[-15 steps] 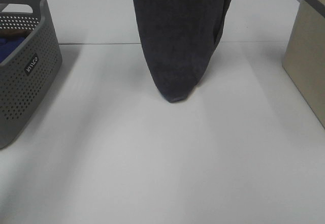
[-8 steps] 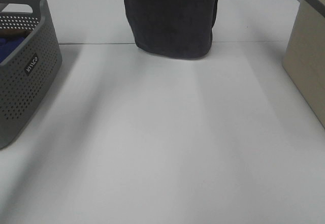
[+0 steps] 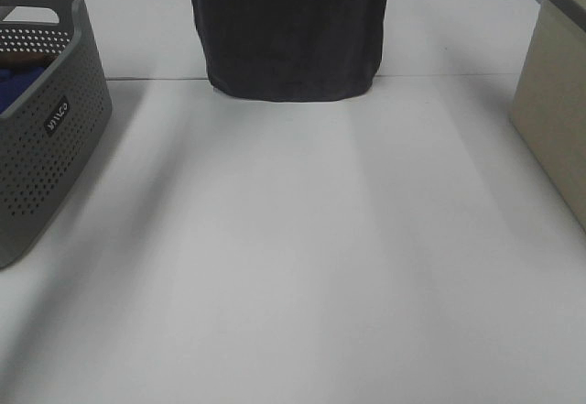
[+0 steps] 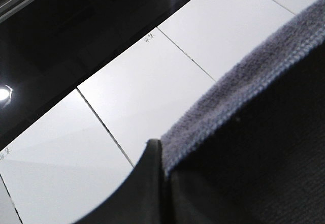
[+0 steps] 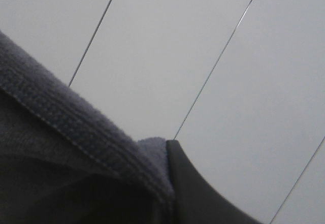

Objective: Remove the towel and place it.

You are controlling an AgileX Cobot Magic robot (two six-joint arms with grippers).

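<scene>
Towel (image 3: 291, 28) hangs right of the grey basket (image 3: 55, 147), its top cut off by the high view's edge. Only the wrist views show the left gripper (image 4: 163, 155) and right gripper (image 5: 170, 148), each clamped on its hem and tilted toward ceiling panels (image 4: 142, 87).

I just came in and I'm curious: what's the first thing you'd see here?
A big dark grey towel hangs down over the far middle of the white table. A grey basket full of little holes sits at the left edge. A beige bin stands at the right edge.
</scene>
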